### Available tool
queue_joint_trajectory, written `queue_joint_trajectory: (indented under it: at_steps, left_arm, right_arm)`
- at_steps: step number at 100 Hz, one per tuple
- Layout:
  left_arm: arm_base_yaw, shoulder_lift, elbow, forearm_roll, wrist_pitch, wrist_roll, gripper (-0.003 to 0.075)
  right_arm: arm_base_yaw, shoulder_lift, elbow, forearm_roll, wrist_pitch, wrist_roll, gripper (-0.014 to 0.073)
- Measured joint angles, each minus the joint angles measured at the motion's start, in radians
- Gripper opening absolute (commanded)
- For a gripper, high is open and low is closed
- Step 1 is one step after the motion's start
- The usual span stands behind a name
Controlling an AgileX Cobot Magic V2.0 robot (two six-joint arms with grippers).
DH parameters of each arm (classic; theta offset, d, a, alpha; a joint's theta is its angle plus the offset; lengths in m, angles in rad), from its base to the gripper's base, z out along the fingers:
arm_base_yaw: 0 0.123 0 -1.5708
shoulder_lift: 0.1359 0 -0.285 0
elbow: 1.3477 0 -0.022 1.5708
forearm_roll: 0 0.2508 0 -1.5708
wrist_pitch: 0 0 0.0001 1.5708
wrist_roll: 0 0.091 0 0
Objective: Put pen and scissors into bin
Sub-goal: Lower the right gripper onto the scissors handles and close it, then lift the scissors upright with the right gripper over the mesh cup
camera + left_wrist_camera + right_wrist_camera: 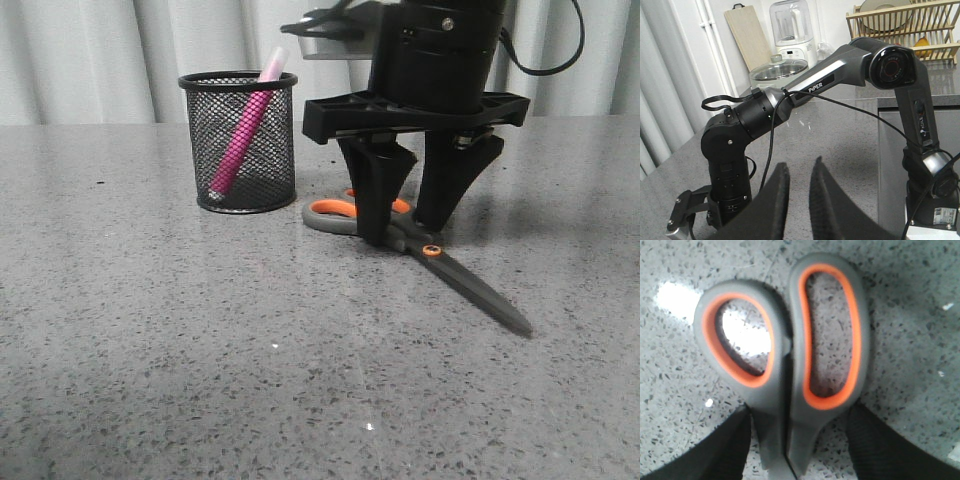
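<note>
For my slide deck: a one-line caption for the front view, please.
Right tool straddles the scissors lying on the table; pen already leans in the bin.

magenta pen (240, 140), black mesh bin (270, 150), grey-orange scissors (470, 280)

Matt rubbery scissors (790, 365) handles, black wire-mesh bin (240, 140), glossy speckled stone table (150, 350).
</note>
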State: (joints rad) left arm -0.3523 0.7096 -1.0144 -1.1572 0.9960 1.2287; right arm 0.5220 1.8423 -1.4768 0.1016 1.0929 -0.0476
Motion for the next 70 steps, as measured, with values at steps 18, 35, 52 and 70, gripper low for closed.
queue_joint_trajectory:
  at_steps: [18,35,52,70]
  left_arm:
    - [0.000,-0.008,0.000,0.032,-0.005,-0.030,0.0081]
    - [0.000,-0.070,0.000,0.161,-0.113,-0.130,0.0081]
    - [0.000,-0.158,0.000,0.292,-0.171,-0.225,0.0081]
    - [0.000,-0.259,0.000,0.321,-0.230,-0.284,0.0081]
  right_arm:
    - [0.008,0.009,-0.002,-0.026,0.005,0.000,0.0071]
    - [0.008,0.009,-0.002,-0.022,0.001,0.000,-0.0058]
    - [0.008,-0.001,-0.006,-0.022,0.000,0.000,-0.0058]
    - [0.016,-0.062,0.016,-0.007,-0.032,0.000,-0.0058]
